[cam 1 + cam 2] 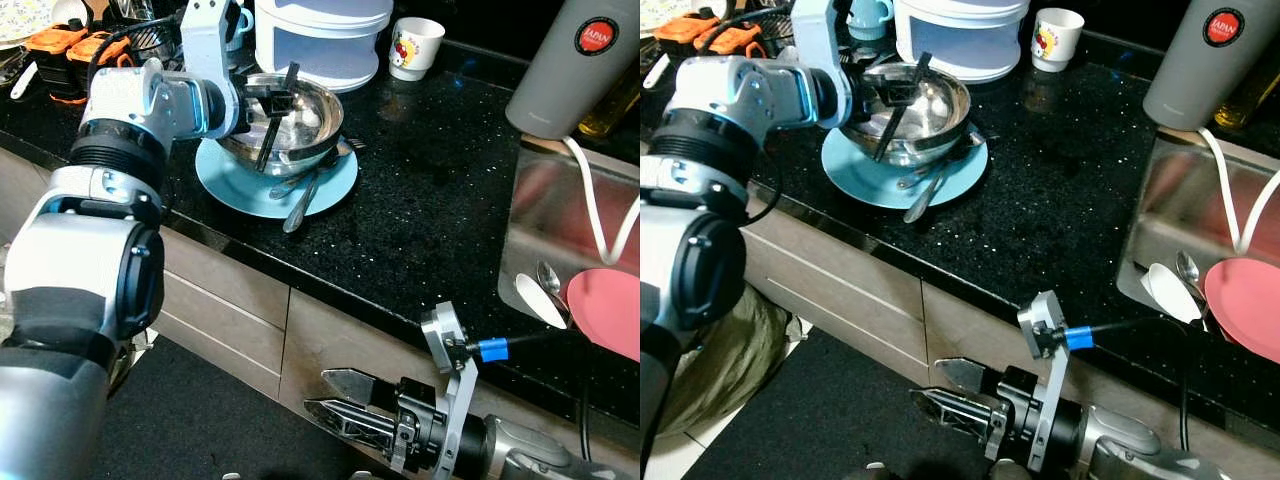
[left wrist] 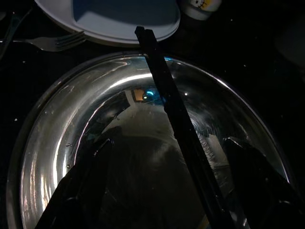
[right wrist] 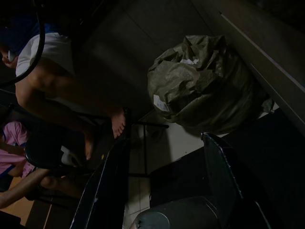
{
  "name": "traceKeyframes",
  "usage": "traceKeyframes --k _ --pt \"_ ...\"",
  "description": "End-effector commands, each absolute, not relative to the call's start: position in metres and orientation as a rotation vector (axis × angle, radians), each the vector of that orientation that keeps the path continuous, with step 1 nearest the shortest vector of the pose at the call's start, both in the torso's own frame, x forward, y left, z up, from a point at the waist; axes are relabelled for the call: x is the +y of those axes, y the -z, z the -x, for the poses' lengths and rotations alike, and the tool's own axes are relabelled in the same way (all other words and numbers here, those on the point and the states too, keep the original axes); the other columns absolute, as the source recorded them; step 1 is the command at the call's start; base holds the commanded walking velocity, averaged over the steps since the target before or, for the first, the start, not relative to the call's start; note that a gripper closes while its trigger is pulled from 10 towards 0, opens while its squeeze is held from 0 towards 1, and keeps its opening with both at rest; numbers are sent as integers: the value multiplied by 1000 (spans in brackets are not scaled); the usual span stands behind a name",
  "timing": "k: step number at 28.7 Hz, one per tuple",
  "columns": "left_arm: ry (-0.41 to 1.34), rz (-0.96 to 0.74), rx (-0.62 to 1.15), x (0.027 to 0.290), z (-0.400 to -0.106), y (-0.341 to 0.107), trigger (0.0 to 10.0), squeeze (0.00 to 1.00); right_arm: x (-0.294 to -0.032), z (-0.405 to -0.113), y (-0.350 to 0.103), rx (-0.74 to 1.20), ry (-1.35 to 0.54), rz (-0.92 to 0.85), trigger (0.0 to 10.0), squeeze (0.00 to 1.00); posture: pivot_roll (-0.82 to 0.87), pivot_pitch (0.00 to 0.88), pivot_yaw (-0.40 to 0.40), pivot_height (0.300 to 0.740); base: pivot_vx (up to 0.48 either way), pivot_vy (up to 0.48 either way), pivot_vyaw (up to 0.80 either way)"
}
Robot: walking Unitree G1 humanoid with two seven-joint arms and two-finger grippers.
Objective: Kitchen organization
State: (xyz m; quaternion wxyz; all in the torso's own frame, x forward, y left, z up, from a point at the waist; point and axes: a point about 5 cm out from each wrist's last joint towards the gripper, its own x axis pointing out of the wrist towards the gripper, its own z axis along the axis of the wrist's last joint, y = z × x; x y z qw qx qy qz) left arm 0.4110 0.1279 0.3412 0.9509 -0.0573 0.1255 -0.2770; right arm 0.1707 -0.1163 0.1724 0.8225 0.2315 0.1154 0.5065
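Note:
A steel bowl sits on a light blue plate on the black counter. A pair of black chopsticks slants across the bowl, one end pointing at the white container. My left gripper hovers over the bowl. In the left wrist view its fingers stand wide apart on either side of the chopsticks without touching them, so it is open. A spoon and a fork lie on the plate beside the bowl. My right gripper hangs low before the cabinet front, open and holding nothing.
A cartoon cup and a grey thermos stand at the back. The sink at the right holds a pink plate and a white spoon. Below lie a green bag and a seated person's legs.

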Motion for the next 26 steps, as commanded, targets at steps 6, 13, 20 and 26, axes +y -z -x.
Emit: traceKeyframes --k 6,13,20,26 --pt "587 102 273 122 -411 -339 2784 0 -115 -167 -171 266 -1085 -503 10000 0 -45 159 0 740 0 0 0" --pt "610 94 297 119 -411 -334 0 0 -115 -165 -172 272 -1087 -495 10000 0 -47 156 0 740 0 0 0" --pt "629 114 284 115 -410 -341 0 0 -115 -165 -172 273 -1087 -486 10000 0 -49 158 2 740 0 0 0" --pt "625 131 267 115 -410 -344 0 0 -115 -165 -172 274 -1085 -482 10000 0 -50 160 2 740 0 0 0"
